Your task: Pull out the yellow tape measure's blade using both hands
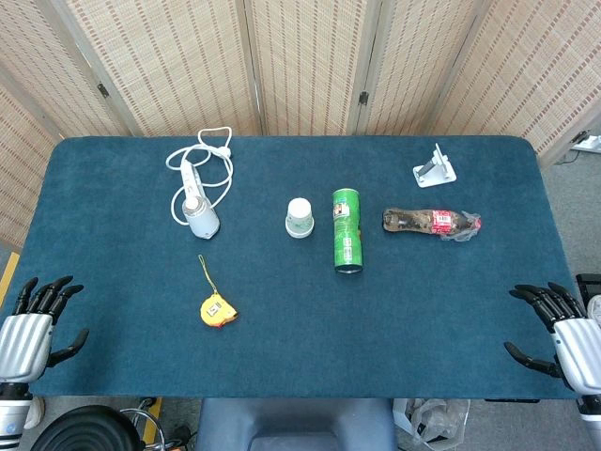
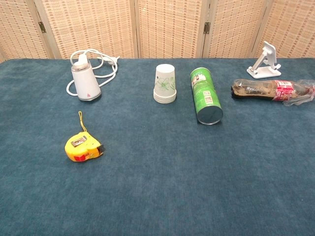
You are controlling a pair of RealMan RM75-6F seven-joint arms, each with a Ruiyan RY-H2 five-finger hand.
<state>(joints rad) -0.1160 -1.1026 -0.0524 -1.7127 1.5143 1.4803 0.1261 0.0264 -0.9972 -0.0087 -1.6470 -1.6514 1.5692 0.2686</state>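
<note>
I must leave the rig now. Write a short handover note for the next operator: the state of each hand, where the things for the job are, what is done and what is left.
Left hand: open, holds nothing, at the near left corner of the table.
Right hand: open, holds nothing, at the near right corner.
Yellow tape measure: lies on the near left part of the table, its strap stretched toward the far side, closer to the left hand. Neither hand touches it.
Done: nothing; the blade is not pulled out.
Left: reach the tape measure, hold its case with one hand, pull the blade out with the other.

Woven folding screen (image 1: 300, 66) behind, grey floor (image 1: 573, 197) at right
</note>
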